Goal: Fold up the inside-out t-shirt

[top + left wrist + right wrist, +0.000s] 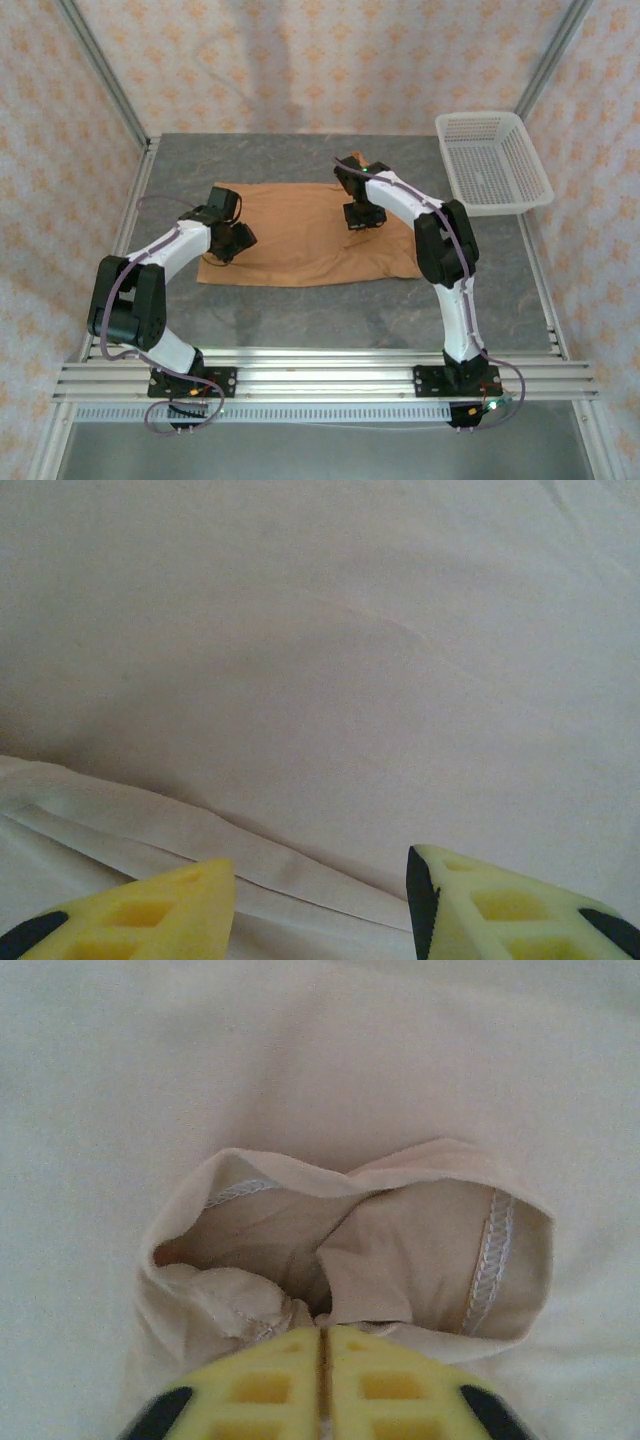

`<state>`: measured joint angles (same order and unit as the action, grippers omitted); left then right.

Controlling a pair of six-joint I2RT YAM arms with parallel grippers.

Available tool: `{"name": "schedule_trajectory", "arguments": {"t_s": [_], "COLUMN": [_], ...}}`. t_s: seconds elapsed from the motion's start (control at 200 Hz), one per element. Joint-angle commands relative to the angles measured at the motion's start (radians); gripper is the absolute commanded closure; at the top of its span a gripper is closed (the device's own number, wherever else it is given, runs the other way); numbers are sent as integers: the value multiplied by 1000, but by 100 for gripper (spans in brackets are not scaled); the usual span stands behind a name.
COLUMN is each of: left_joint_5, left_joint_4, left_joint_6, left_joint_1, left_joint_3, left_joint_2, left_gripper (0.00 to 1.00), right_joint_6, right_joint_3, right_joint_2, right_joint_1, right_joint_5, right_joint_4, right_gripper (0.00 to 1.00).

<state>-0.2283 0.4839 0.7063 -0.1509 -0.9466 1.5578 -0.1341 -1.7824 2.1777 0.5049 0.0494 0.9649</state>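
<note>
Right claw [322, 1332] pinched tight on a bunched t-shirt [380, 1240] seam; left claw [320, 895] half open, empty. Lift slowly, fabric taut.

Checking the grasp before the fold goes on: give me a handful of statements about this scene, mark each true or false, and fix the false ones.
1. The right gripper is shut on a bunched piece of the inside-out t-shirt. True.
2. The left gripper is clamped on the shirt's hem. False: its jaws stand apart above the cloth, with nothing between them.
3. The white basket sits at the far right corner of the table, apart from the shirt. True.
4. The t-shirt is piled inside the basket. False: it lies spread on the table, between the two arms.
</note>
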Motion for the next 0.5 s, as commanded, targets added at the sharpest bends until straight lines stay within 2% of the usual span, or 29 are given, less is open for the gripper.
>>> {"name": "schedule_trajectory", "arguments": {"t_s": [0.0, 0.28, 0.495], "left_joint_5": [12, 12, 14], "left_joint_4": [2, -5, -1], "left_joint_6": [-14, -11, -12], "left_joint_1": [-9, -9, -9], "left_joint_3": [-4, 4, 5], "left_joint_2": [4, 8, -1], "left_gripper": [51, 52, 52], "right_joint_6": [-6, -12, 5], "right_joint_3": [-22, -38, -146], "right_joint_2": [-23, -128, -34], "right_joint_1": [-3, 21, 21], "right_joint_5": [-7, 13, 10], "right_joint_4": [7, -12, 29], "right_gripper": [100, 100, 99]}}
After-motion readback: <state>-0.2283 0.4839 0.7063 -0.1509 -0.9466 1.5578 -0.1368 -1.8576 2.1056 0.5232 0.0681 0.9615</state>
